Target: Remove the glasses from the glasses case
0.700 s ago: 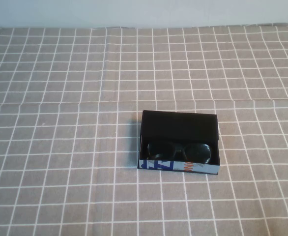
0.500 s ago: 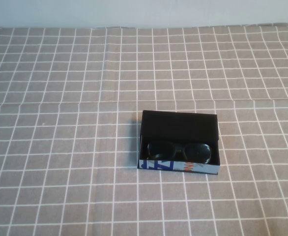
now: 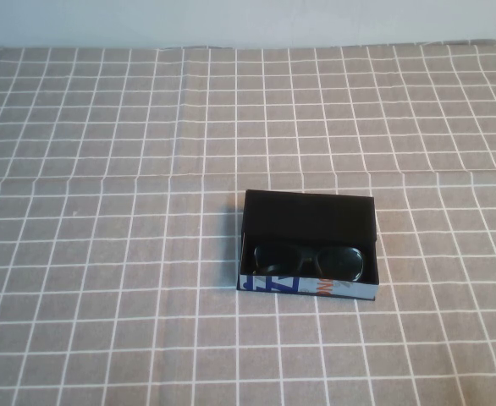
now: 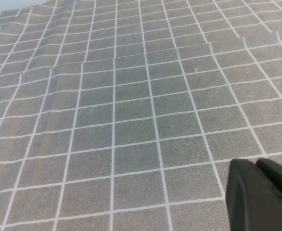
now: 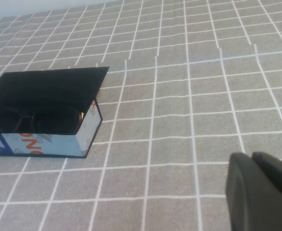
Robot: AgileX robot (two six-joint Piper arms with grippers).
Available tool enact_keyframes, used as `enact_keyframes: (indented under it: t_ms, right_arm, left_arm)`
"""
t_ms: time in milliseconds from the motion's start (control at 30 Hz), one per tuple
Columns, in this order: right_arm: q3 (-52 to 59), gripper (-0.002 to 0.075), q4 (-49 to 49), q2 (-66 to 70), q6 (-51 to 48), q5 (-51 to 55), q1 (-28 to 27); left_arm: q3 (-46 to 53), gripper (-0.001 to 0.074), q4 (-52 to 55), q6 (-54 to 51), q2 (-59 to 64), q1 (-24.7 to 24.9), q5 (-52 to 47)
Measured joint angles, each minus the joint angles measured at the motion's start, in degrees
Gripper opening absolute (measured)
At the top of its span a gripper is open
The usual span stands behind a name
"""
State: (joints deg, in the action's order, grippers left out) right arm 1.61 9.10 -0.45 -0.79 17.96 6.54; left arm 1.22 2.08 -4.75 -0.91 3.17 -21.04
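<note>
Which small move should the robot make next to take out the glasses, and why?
Probably move the right gripper toward the glasses case. The glasses lie inside it, near its printed side, and nothing touches them. The right wrist view shows the case nearby; the left gripper faces only checked cloth.

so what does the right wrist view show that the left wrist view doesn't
Only the right wrist view shows the case, open, with the glasses lying inside against its printed wall, plus the dark tip of the right gripper above the cloth beside the case. Only the left wrist view shows the left gripper, over bare cloth with no object near it. Both share the grey checked tablecloth and a dark gripper tip in one corner of the picture.
</note>
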Motion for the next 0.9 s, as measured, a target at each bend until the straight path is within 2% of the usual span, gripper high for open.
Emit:
enact_keyframes:
  t_ms: [233,433,667,767,900]
  right_arm:
    - [0.0,-0.0018,3.1,0.0,0.0,0.0,0.0]
    - [0.0,-0.0018,19.32,0.0,0.0,0.0,0.0]
    - [0.0,-0.0018,48.63,0.0,0.21,-1.08,0.0]
    - [0.0,-0.0018,52.92,0.0,0.21,-1.96,0.0]
    - [0.0,-0.0018,52.33,0.0,0.21,-2.19,0.0]
  left_arm:
    - [0.0,-0.0004,0.0,0.0,0.0,0.0,0.0]
    - [0.0,-0.0004,0.0,0.0,0.0,0.0,0.0]
    - [0.0,-0.0004,0.0,0.0,0.0,0.0,0.0]
    - [0.0,-0.0004,0.0,0.0,0.0,0.0,0.0]
    - [0.0,-0.0005,0.0,0.0,0.0,0.0,0.0]
